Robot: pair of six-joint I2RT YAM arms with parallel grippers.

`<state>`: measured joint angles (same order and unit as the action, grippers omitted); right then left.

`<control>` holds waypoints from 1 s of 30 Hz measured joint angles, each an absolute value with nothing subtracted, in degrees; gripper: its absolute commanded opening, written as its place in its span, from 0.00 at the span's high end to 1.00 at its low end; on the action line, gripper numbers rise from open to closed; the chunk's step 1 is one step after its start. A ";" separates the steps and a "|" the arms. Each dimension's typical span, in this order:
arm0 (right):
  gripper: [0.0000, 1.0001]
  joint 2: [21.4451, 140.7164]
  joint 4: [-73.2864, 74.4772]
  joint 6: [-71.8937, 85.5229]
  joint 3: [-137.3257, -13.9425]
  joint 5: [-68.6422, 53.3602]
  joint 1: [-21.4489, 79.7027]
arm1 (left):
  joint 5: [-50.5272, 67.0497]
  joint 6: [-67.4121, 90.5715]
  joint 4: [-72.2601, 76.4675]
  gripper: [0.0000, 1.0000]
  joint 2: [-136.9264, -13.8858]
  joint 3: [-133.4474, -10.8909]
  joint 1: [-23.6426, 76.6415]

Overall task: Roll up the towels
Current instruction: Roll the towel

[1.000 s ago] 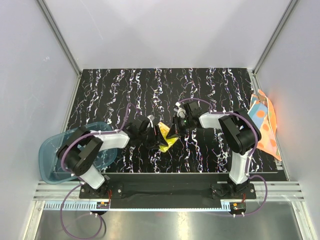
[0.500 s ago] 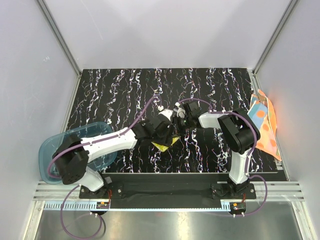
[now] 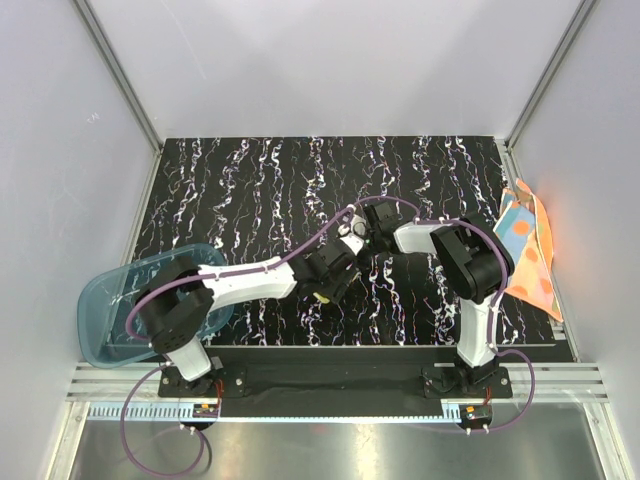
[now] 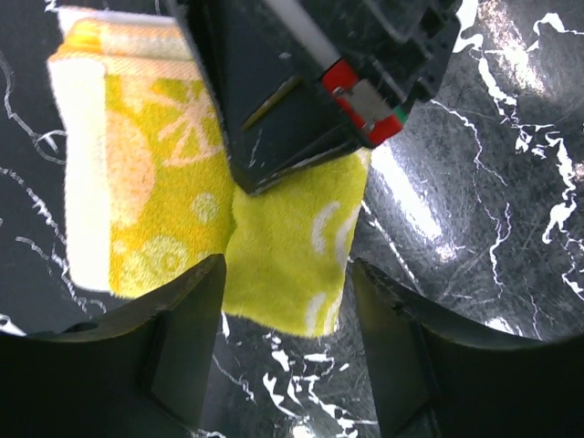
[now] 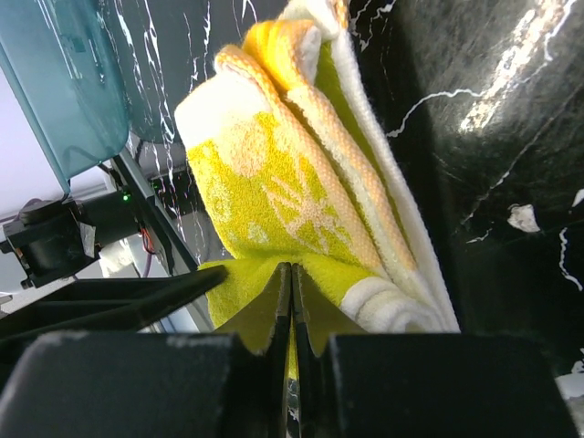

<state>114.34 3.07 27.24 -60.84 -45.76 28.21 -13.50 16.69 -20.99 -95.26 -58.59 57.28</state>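
A yellow towel (image 4: 164, 173) with pale patterns lies partly rolled on the black marbled table (image 3: 250, 180). In the top view only a sliver of it (image 3: 322, 297) shows under my left gripper (image 3: 335, 268). My left gripper (image 4: 287, 270) is open, and the towel's loose end lies between its fingers (image 4: 173, 338). My right gripper (image 5: 292, 274) is shut on the towel's edge, with the folded roll (image 5: 274, 173) just ahead of it. It sits at the table's middle (image 3: 358, 228), nearly touching the left gripper. Its black body (image 4: 310, 82) fills the top of the left wrist view.
A crumpled orange and blue patterned towel (image 3: 530, 250) lies at the table's right edge. A translucent blue bin (image 3: 100, 310) hangs over the front left corner and also shows in the right wrist view (image 5: 55, 73). Grey walls enclose the table.
My left arm has turned its wrist above the yellow towel, which is now almost hidden from above. My right gripper has stayed in place.
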 measured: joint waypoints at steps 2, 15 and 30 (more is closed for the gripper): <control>0.93 114.52 3.11 27.07 -60.97 -45.98 28.21 | -13.47 16.25 -20.05 0.43 -96.23 -58.59 57.39; 0.93 116.66 4.64 26.72 -63.13 -47.33 28.21 | -17.87 16.84 -15.97 0.62 -99.13 -55.42 60.36; 0.87 116.14 14.22 26.06 -65.52 -45.36 22.70 | -14.52 19.64 -10.04 0.95 -96.27 -51.72 60.36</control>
